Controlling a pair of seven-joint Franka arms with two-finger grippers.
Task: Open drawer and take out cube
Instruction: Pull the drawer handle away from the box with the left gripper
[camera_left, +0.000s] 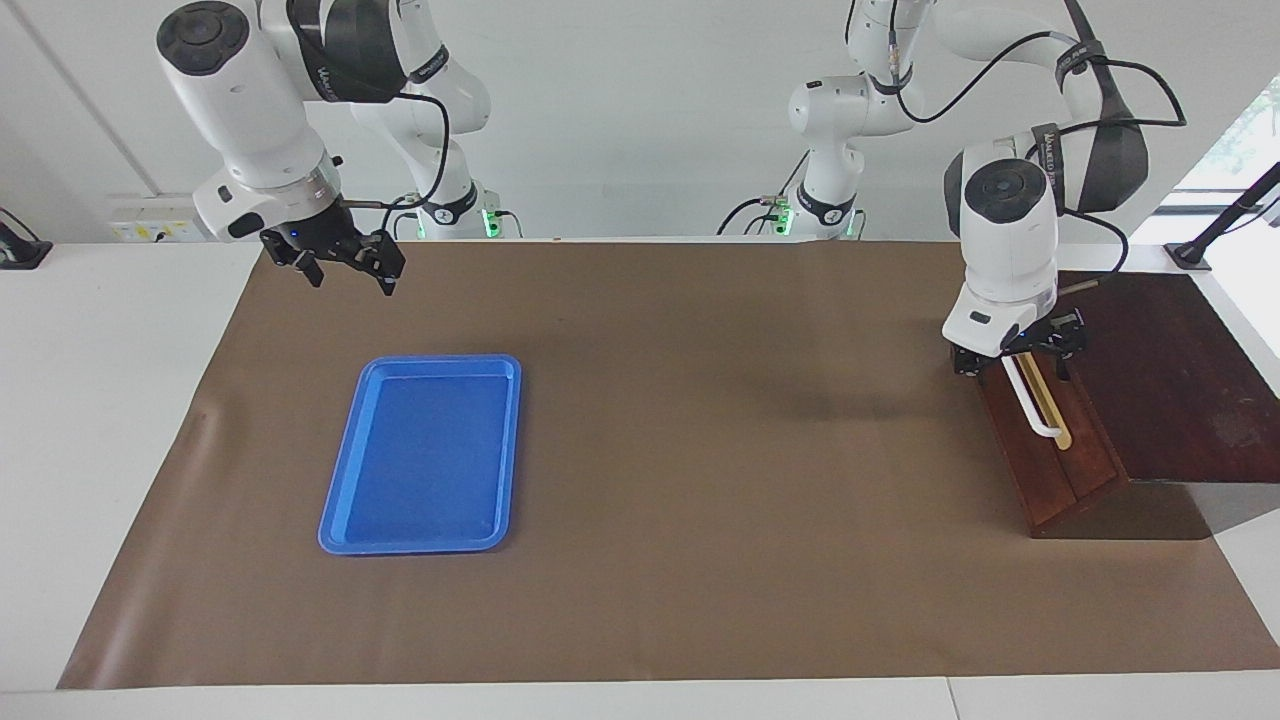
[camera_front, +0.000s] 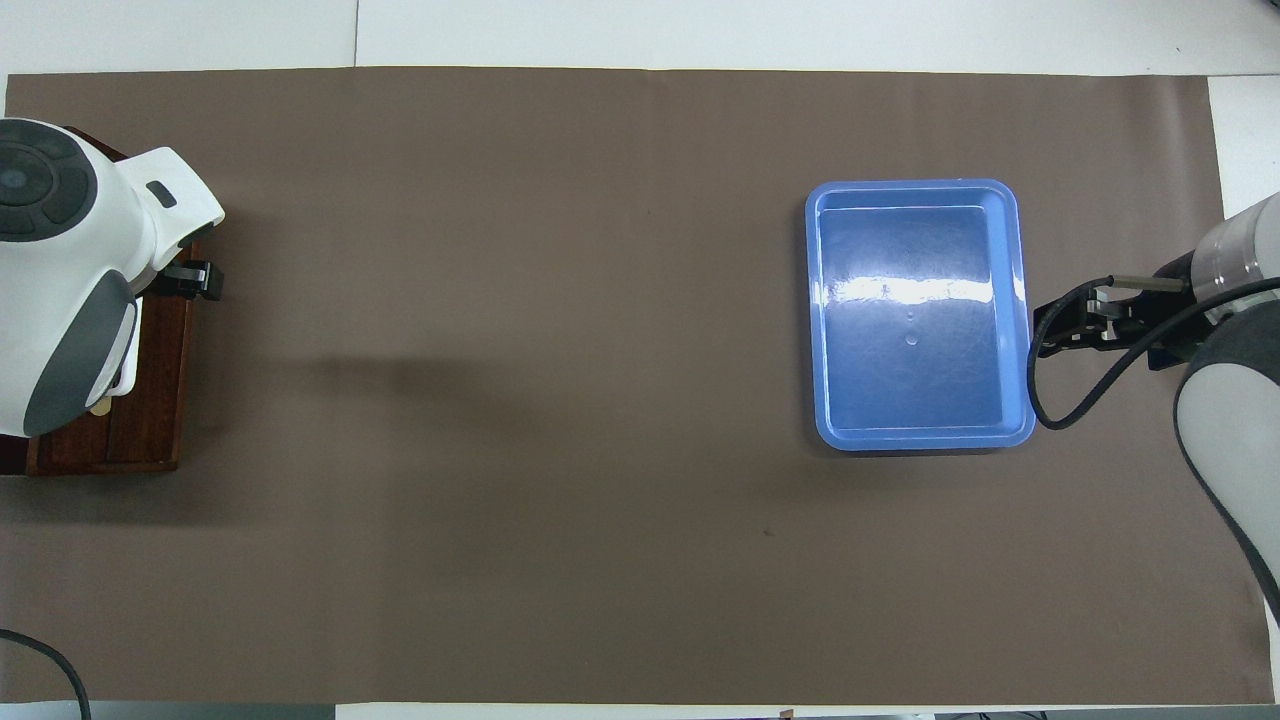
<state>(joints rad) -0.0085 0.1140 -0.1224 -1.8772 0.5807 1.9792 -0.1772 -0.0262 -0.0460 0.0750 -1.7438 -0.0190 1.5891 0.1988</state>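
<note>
Facing view, catalogued. Surface (camera_left: 120, 420): white, covered by brown mat (camera_left: 700, 450). Cabinet (camera_left: 1170, 380): dark wood, at the left arm's end of the mat, flat top bare. Drawer (camera_left: 1060, 470): reddish-brown front, shut flush in the cabinet, facing toward the right arm's end. Handle (camera_left: 1035, 410): white bar on a tan strip, running along the drawer front. Left pincer (camera_left: 1018, 362): pointed down, at the end of the handle nearer the robots, fingers spread wide on either side of the bar, nothing gripped; contact with the bar not determinable. Left arm: bent over the cabinet, wrist housing hiding most of the drawer front in the overhead view, only one dark finger (camera_front: 200, 280) showing there past the drawer's edge. Cube: not visible in either view. Tray (camera_left: 425, 455): blue plastic, flat on the mat toward the right arm's end, well apart from the cabinet. Right pincer (camera_left: 340, 262): raised over the mat's edge nearer the robots than the tray, fingers spread wide, holding nothing; right arm waiting. Overhead view: right pincer (camera_front: 1075, 325) seen just beside the tray's (camera_front: 1012, 200) long rim; cable looped above it.
</note>
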